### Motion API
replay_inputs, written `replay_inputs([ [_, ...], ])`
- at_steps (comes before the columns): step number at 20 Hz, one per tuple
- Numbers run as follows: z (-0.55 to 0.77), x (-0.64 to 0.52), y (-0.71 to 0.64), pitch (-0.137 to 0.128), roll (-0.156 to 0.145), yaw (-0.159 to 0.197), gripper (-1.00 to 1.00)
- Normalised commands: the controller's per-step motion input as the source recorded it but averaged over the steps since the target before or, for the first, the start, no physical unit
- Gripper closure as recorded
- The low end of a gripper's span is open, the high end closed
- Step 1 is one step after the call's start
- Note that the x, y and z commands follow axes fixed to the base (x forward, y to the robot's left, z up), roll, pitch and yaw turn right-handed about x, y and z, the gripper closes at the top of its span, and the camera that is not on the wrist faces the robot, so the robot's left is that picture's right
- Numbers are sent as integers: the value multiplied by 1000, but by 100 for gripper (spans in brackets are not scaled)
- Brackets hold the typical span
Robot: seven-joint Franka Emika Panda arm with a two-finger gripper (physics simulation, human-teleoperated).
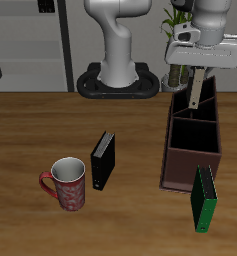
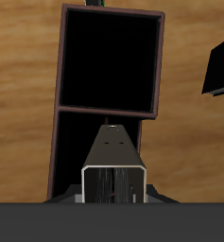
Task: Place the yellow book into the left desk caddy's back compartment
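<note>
A: Which step is this?
B: The gripper (image 1: 197,78) is clamped on the yellow book (image 1: 196,92), above the left desk caddy (image 1: 193,148).
A: And next?
B: I think lowering it into the back compartment (image 1: 197,108)

Tan yellow book (image 1: 196,92), maroon left desk caddy (image 1: 176,160), green book (image 1: 204,198), black book (image 1: 102,160).

Gripper (image 1: 197,80) w/ yellow book (image 1: 196,92) over left desk caddy (image 1: 193,140).
</note>
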Motion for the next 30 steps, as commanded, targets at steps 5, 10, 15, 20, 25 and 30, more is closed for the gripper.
replay_inputs([
  [5, -176, 47, 231, 33, 35, 1, 100],
  [10, -19, 20, 52, -20, 14, 19, 100],
  [15, -89, -5, 9, -23, -2, -2, 100],
  [20, -203, 39, 26, 2, 0, -18, 100],
  [25, -191, 50, 106, 13, 27, 35, 100],
  [30, -54, 59, 81, 6, 21, 16, 100],
])
